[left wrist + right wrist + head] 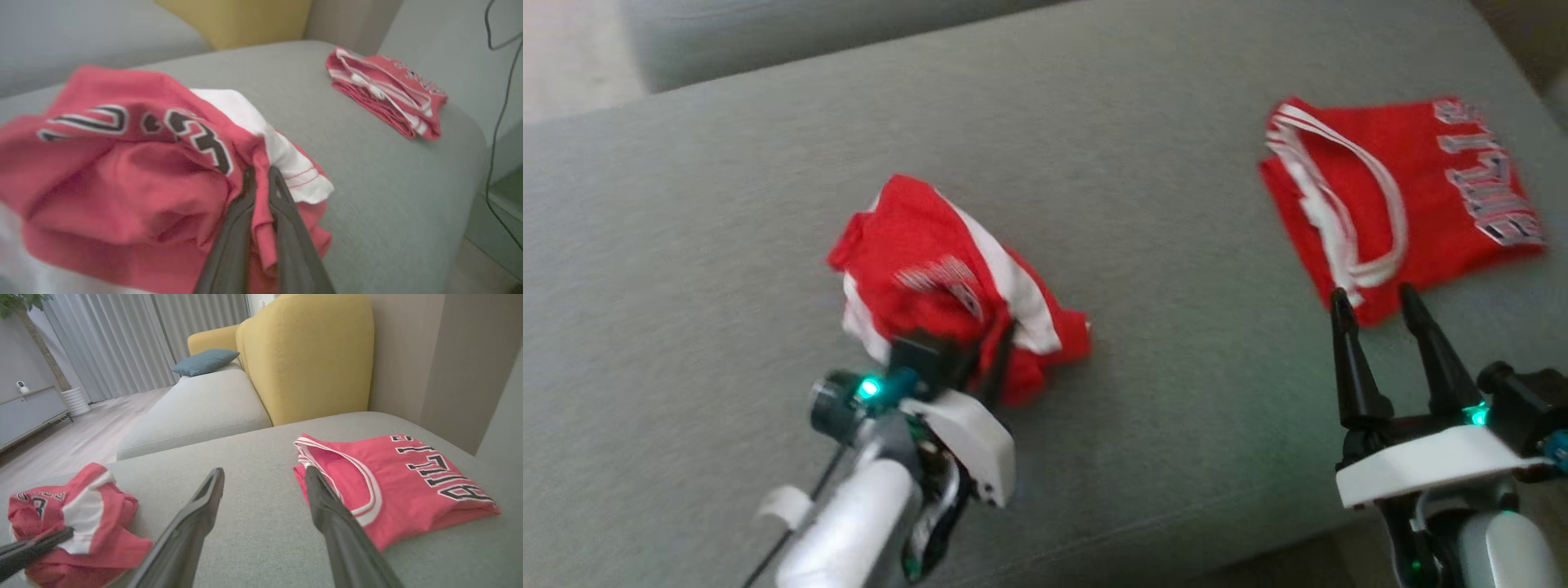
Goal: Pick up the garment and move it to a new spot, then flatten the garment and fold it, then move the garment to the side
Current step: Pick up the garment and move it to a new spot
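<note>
- A fold of the crumpled red-and-white garment (931, 245) is pinched between the closed fingers of the left hand (261, 174), left of centre on the grey sofa seat (1094, 122).
- The right hand (1374, 298) is held spread, fingertips by the near edge of the folded red jersey (1421, 204), far right.

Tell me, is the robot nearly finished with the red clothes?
Not nearly. One folded jersey lies neat on the sofa, so that looks done. The left gripper is shut on the crumpled garment; the right gripper is open, empty. Flattening, folding and moving aside are left.
</note>
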Motion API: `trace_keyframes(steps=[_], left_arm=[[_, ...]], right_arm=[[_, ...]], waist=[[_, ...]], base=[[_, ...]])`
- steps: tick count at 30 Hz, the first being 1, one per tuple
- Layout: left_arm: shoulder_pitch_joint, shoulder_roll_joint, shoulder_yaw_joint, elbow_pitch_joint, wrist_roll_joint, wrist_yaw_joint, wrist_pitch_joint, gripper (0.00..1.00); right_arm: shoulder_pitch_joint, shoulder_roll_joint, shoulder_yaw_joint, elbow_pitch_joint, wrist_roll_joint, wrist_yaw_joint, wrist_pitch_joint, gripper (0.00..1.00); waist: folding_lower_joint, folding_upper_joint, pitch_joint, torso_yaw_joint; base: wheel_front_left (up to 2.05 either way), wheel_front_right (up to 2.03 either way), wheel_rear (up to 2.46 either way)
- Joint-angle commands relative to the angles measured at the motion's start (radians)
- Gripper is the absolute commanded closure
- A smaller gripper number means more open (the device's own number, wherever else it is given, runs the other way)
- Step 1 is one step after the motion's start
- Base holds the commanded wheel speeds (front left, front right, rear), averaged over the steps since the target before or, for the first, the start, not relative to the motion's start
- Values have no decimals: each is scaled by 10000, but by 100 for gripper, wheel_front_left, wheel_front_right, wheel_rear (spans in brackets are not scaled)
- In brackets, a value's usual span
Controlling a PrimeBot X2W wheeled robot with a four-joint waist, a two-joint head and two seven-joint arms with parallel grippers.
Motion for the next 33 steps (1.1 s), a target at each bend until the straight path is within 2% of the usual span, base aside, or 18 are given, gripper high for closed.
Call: trace_keyframes(steps=[1,2,3,4,10,16,26,29,33], left_arm=[[-432,-20,198,-114,-10,-64,16,100],[-468,-57,76,113,31,-123,2,74],[-497,-94,-13,289,56,-165,-60,8],[-535,-121,-97,420,113,-182,-156,0],[-692,-147,-262,501,316,-201,-963,0],[-662,165,216,-354,352,172,-1775,0],[237,1015,1769,-1639,164,1391,-2172,0],[652,1380,2218,-1886,15,1523,-2207,0],[1144,1861,2656,-2111,-256,1407,-2228,0]], right_arm=[[-477,-54,257,-298,110,37,-111,0],[-495,-54,281,-256,153,37,-155,0],[-510,-53,299,-218,168,37,-195,0],[-524,-53,310,-184,180,37,-232,0],[-538,-53,295,5,207,37,-356,0],[-484,-53,228,52,68,37,-276,0],[-178,-53,50,-112,-225,37,89,0],[-79,-53,-8,-157,-273,37,181,0],[50,-53,-85,-177,-285,37,268,0]], waist=[[0,-1,383,-628],[0,-1,425,-709],[0,-1,453,-769],[0,-1,480,-812],[0,-1,389,-625],[0,-1,-42,117],[0,-1,-772,1689],[0,-1,-914,2047],[0,-1,-1051,2338]], base=[[0,0,0],[0,0,0],[0,0,0],[0,0,0],[0,0,0],[0,0,0],[0,0,0],[0,0,0],[0,0,0]])
